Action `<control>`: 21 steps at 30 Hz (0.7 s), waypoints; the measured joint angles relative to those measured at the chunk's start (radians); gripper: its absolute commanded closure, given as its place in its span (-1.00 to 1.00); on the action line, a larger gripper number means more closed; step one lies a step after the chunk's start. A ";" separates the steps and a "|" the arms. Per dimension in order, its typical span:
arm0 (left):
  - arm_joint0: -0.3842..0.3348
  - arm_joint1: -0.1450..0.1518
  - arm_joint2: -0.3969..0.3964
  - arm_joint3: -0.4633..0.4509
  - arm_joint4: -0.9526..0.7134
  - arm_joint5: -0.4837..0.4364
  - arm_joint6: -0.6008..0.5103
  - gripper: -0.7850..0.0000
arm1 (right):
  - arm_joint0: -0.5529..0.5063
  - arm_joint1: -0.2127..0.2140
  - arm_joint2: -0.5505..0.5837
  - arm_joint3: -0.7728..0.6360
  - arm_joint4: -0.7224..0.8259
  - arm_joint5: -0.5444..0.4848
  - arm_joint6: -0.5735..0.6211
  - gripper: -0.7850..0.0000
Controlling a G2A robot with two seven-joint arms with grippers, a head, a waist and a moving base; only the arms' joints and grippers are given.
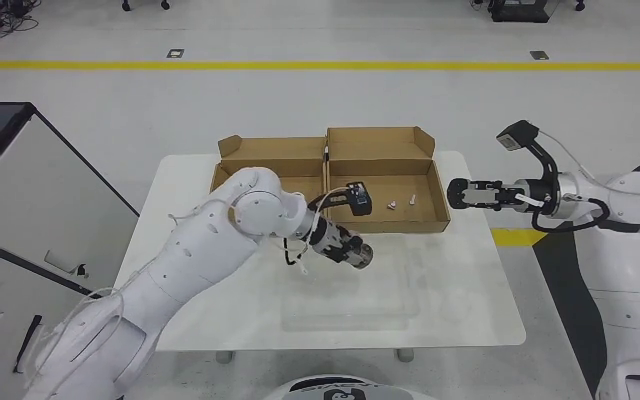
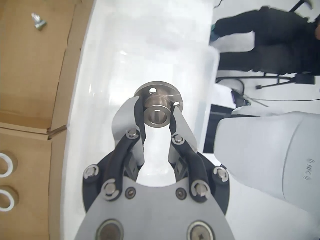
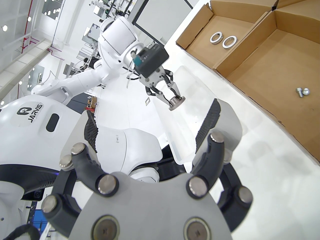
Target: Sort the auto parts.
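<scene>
Left gripper point(image 2: 156, 112) is clenched on the hub of a flanged metal bushing point(image 2: 160, 101); the flange faces away from the wrist and its bolt holes are visible. The part is held in the air above the clear plastic bin point(image 1: 400, 318), near the bin's far rim. The bin sits at the front middle of the white table point(image 1: 470, 280), with bare tabletop on both sides of it and only a narrow strip between its far rim and the box fronts. Two open cardboard boxes stand side by side along the table's far edge, walls touching. The left box point(image 1: 270, 150) holds two rings point(image 3: 212, 39) lying close together near its middle, and the left arm's elbow crosses above its front wall. The right box point(image 1: 380, 150) holds two bolts point(image 3: 305, 91) just beside each other, well apart from the walls, with most of the floor bare. Right gripper point(image 3: 152, 126) hangs just outside the right box's outer wall at the table's right edge, well above the wall's top. Its fingers are spread wide and hold nothing.
</scene>
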 measured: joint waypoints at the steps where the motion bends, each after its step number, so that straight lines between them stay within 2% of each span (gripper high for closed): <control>1: 0.018 0.009 -0.026 -0.004 -0.025 -0.026 0.003 1.00 | 0.000 0.000 0.000 0.000 0.000 0.000 0.000 -1.00; 4: 0.064 0.031 -0.080 -0.020 -0.099 -0.087 0.038 1.00 | 0.000 0.000 0.000 0.000 0.000 0.000 0.000 -1.00; 9: 0.087 0.059 -0.108 -0.044 -0.159 -0.151 0.105 1.00 | 0.000 0.000 0.000 0.000 0.000 0.000 0.000 -1.00; 18: 0.088 0.060 -0.110 -0.044 -0.154 -0.150 0.109 1.00 | 0.000 0.000 0.000 0.000 0.000 0.000 0.000 -1.00; 21: 0.110 0.060 -0.134 -0.047 -0.188 -0.154 0.191 1.00 | 0.000 0.000 0.000 0.000 0.000 0.000 0.000 -1.00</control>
